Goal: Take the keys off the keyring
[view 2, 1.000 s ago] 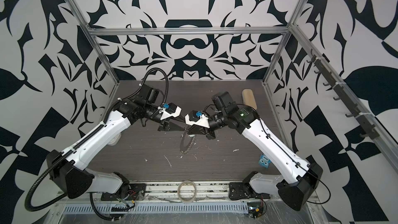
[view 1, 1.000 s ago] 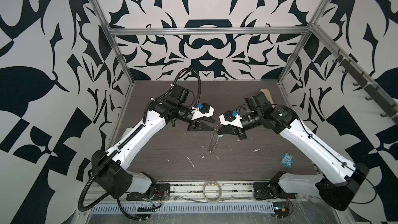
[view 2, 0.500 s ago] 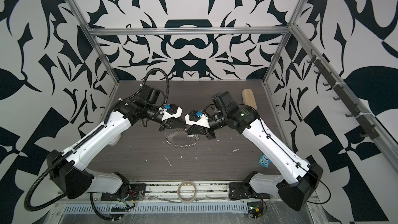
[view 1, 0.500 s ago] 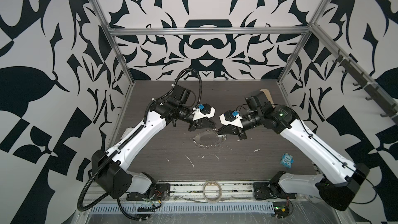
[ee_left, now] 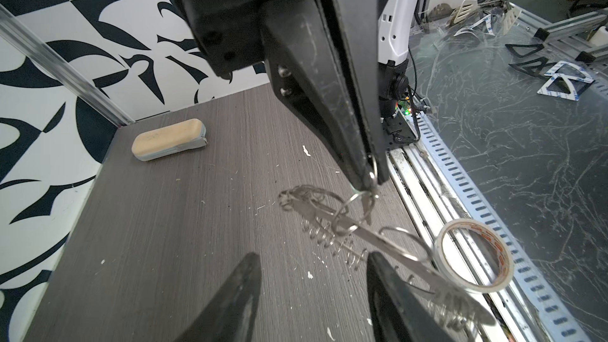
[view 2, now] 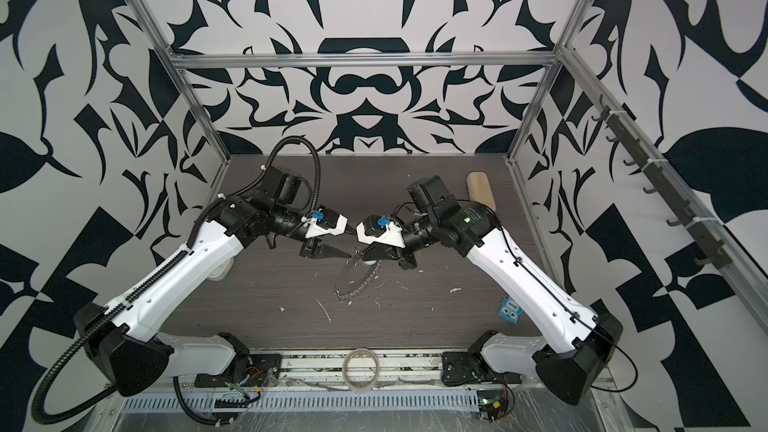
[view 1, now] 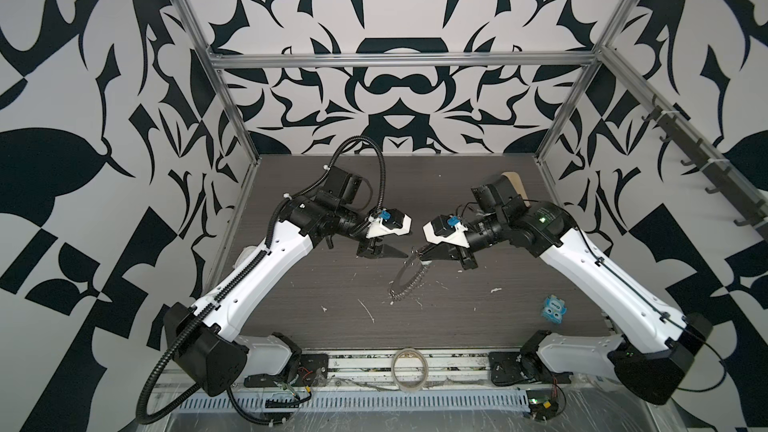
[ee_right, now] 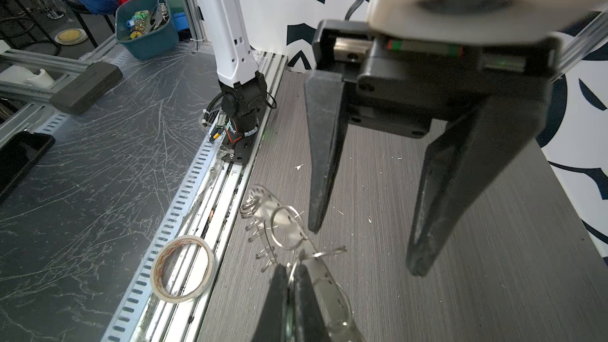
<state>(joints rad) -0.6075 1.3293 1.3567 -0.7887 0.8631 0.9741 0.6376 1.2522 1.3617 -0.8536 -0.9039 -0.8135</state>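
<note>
Tilted keyring hangs from right pincer, pinched on one wire loop; left pincer spread beside it. Can't spot the key. Left should nip close to that loop, then pull steadily.

Two white-shelled arms with black joints, ribbed black cable conduit, small blue connectors, scuffed black tapered gripper fingers.

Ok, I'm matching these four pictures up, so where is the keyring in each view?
In a top view: keyring tilted, centre of picture, hanging from the right tool.
In a top view: keyring likewise central.
Left wrist: keyring edge-on, running towards the tape roll.
Right wrist: keyring beside the tape roll, a loop pinched in the right tool.
Shared landmark: tape roll on the front rail.
</note>
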